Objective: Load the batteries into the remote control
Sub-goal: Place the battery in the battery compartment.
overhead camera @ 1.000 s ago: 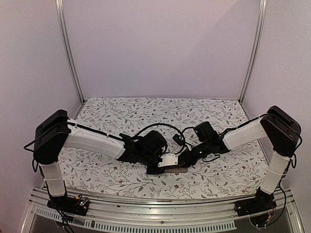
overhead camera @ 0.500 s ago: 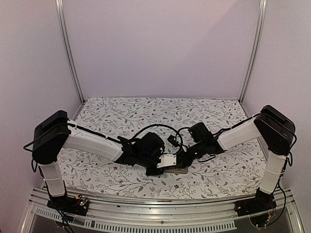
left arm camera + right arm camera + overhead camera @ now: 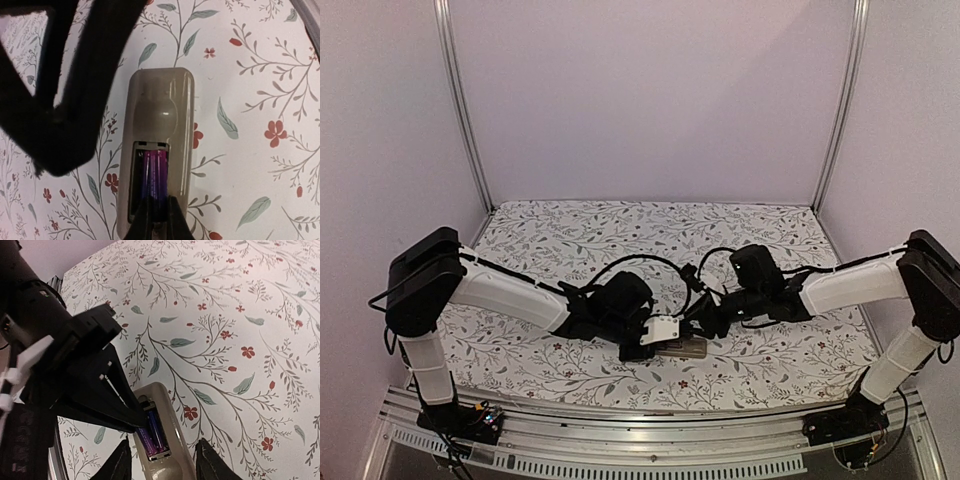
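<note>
remote control is found lying back up on the flower-patterned surface, near the front edge and midway between the 2 arm bases. its grey-tan back is turned upward and the battery compartment stands uncovered. in the right wrist view 2 batteries are seen lying side by side in that compartment, dark with a purple sheen. in the left wrist view the batteries are seen running along the length of the remote control, seated between the compartment walls.

left gripper is lowered onto the open compartment. its jaws are drawn almost together, and the tips are set against the end of the batteries nearest the left wrist camera. whether a battery is actually pinched between them cannot be told. in the top view the left gripper is seen directly over the left end of the remote control. in the right wrist view it appears as a black wedge pointing down into the compartment.

right gripper is held over the other end of the remote control, with its jaws spread and 1 finger showing on either side of the body. contact between these fingers and the casing cannot be confirmed. in the top view the right gripper is seen just beside the left one.
</note>
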Robot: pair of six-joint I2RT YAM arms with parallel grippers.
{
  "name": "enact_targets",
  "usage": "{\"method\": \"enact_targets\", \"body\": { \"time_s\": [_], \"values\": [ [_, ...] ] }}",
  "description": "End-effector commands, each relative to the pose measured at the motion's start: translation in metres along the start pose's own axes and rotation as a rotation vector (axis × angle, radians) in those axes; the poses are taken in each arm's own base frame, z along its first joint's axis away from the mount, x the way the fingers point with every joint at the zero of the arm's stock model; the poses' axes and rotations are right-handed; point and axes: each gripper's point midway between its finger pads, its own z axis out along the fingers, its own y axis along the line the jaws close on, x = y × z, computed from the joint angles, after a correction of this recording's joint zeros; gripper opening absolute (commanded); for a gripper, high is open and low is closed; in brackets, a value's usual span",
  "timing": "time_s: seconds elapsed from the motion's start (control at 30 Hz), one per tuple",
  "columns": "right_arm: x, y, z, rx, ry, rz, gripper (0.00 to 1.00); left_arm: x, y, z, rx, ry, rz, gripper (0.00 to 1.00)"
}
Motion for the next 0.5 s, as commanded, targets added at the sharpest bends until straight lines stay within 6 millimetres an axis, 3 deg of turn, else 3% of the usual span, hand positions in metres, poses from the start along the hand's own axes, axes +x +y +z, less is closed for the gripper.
{"method": "enact_targets", "body": {
  "time_s": [0.0,0.1,0.2,0.3,0.47],
  "values": [
    [-0.01,0.006,-0.02,0.037,-0.109,-0.124,0.41,0.07,-0.044,0.017,0.141,0.193,-0.017,0.0],
    [-0.006,0.01,-0.025,0.022,-0.154,-0.104,0.27,0.068,-0.043,0.017,0.137,0.183,-0.018,0.0],
    [-0.013,0.006,-0.022,-0.001,-0.178,0.069,0.15,0.068,-0.042,0.017,0.133,0.18,-0.017,0.0],
    [-0.006,-0.002,-0.01,-0.01,-0.15,0.294,0.12,0.068,-0.042,0.017,0.132,0.176,-0.02,0.0],
    [-0.001,0.007,-0.006,-0.082,-0.121,0.512,0.08,0.067,-0.042,0.016,0.134,0.171,-0.018,0.0]
  ]
}}
